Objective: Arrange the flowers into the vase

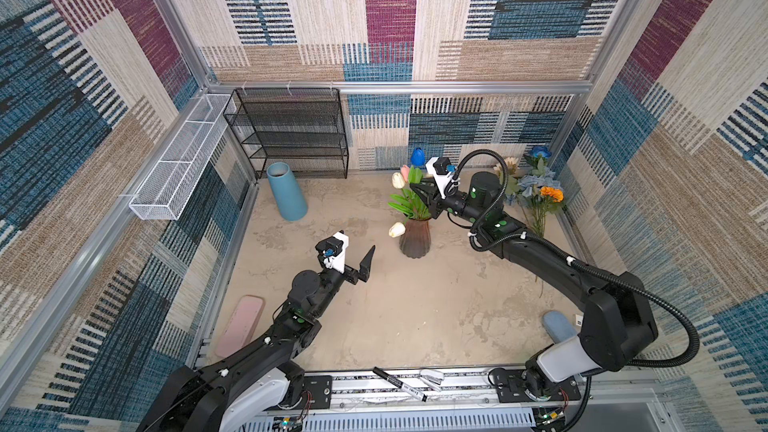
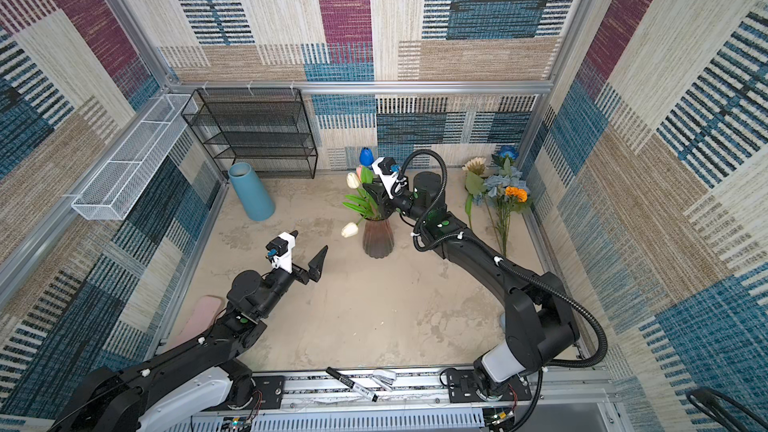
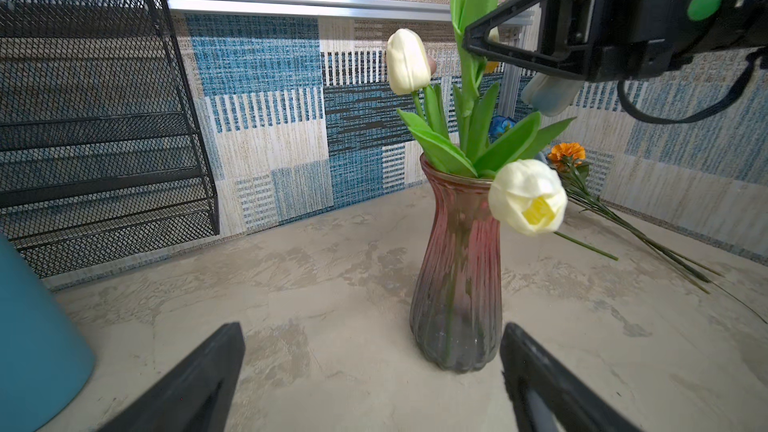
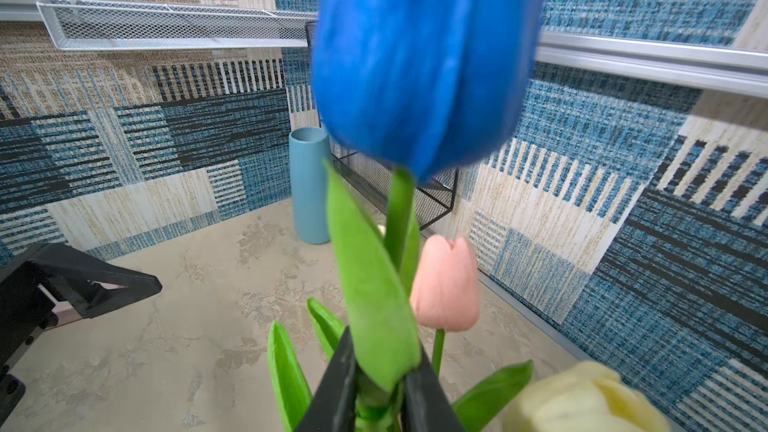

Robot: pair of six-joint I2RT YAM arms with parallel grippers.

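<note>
A ribbed pinkish glass vase [image 1: 414, 241] [image 2: 377, 241] [image 3: 457, 276] stands mid-table and holds two white tulips [image 1: 397, 229] [image 3: 528, 197], a pink tulip [image 4: 444, 284] and green leaves. My right gripper [image 1: 417, 191] [image 4: 380, 363] is above the vase mouth, shut on the stem and leaf of a blue tulip [image 1: 417, 156] [image 4: 419, 68] that stands upright over the bunch. More flowers lie at the far right: a cream sunflower [image 1: 509, 166], a dusty-blue bunch [image 1: 536, 184], a deep-blue rose [image 1: 540, 152] and an orange bloom [image 1: 552, 193]. My left gripper [image 1: 357, 241] [image 3: 372, 330] hovers open, left of the vase.
A blue cylinder [image 1: 288, 195] stands at the back left beside a black mesh rack [image 1: 291, 135]. A white wire basket [image 1: 183, 155] hangs on the left wall. A pink pad [image 1: 241, 326] and a blue pad [image 1: 559, 324] lie near the front corners.
</note>
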